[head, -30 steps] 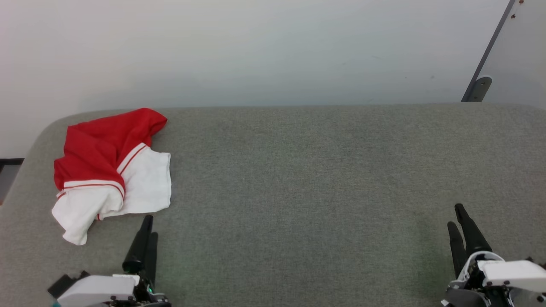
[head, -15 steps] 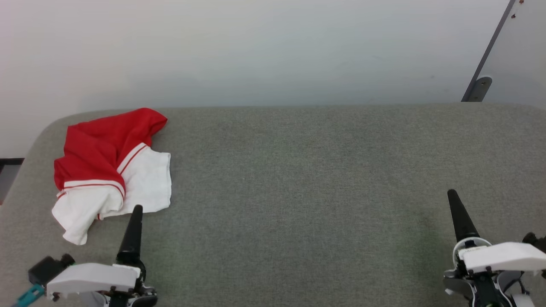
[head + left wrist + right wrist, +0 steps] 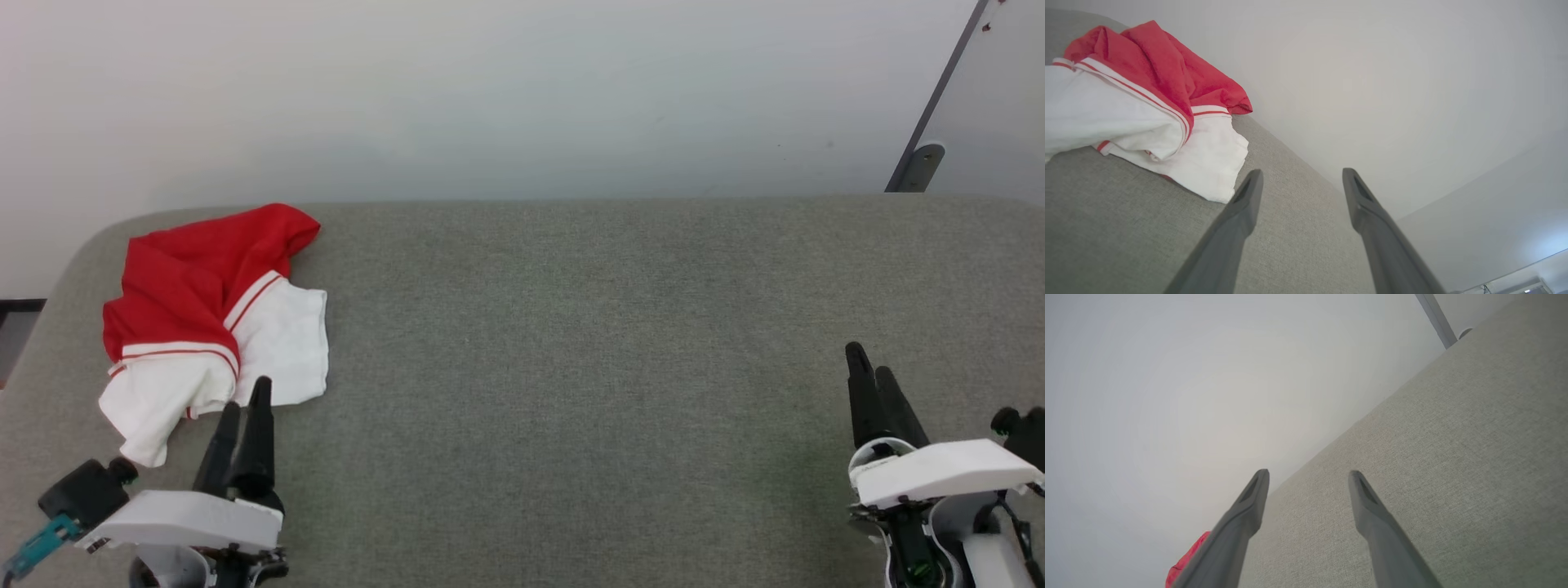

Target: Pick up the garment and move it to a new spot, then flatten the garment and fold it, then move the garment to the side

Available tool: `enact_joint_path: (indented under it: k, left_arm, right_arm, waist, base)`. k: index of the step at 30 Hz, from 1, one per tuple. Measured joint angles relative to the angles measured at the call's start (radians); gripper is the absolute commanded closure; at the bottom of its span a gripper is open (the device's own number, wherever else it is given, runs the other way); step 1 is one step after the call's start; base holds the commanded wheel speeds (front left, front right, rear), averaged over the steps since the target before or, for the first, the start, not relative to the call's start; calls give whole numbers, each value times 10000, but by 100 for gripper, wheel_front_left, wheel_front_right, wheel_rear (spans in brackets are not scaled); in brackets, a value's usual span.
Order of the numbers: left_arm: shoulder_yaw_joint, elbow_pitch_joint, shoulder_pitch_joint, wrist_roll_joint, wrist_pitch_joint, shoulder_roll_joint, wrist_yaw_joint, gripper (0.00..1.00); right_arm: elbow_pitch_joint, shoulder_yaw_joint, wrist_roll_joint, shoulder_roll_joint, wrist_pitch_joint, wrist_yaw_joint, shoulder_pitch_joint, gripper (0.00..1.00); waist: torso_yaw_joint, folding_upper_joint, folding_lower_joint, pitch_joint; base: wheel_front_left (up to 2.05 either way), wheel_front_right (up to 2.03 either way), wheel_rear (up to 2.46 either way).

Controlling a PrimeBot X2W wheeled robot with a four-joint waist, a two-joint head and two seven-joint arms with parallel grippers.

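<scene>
The garment, a red T-shirt with white sleeves and red-striped trim, lies crumpled at the far left of the grey cushioned surface. In the left wrist view the garment fills the upper left. My left gripper stands open at the lower left, its fingertips at the near edge of the white sleeve; whether they touch it I cannot tell. In its own view the left gripper holds nothing. My right gripper is open and empty at the lower right, far from the garment. A red scrap of the garment peeks past its finger.
A pale wall rises behind the cushion's far edge. A grey slanted post with a foot bracket stands at the back right. The cushion's rounded left corner lies just left of the garment.
Both arms have moved forward and rolled at the wrist. The left fingertips went from short of the white sleeve to its near edge. The garment has not moved.
</scene>
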Motion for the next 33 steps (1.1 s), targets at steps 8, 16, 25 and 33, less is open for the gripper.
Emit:
enact_joint_path:
  k: [8, 16, 25, 33]
  left_arm:
    - [-251, -259, 2, 1377, -265, 245, 0, 0]
    - [-422, -247, 25, 2637, -518, 454, 0, 0]
    - [-468, -73, 24, 3741, -769, 579, 0, 0]
    - [-564, 35, 22, 4422, -966, 690, 0, 0]
  right_arm:
    - [-25, 61, -1893, 4, -270, 0, -116, 0]
    - [-56, 86, -3384, 6, -516, 0, -158, 0]
    - [-67, -35, -4533, 4, -763, 0, -181, 0]
    - [-153, -199, -5329, 2, -978, 0, -180, 0]
  waist:
    - [-22, 0, 0, -14]
    - [-53, 0, 0, -24]
    - [-37, 0, 0, -43]
    - [-12, 0, 0, -28]
  base:
    - [0, 0, 0]
    - [0, 0, 0]
    - [0, 0, 0]
    - [0, 0, 0]
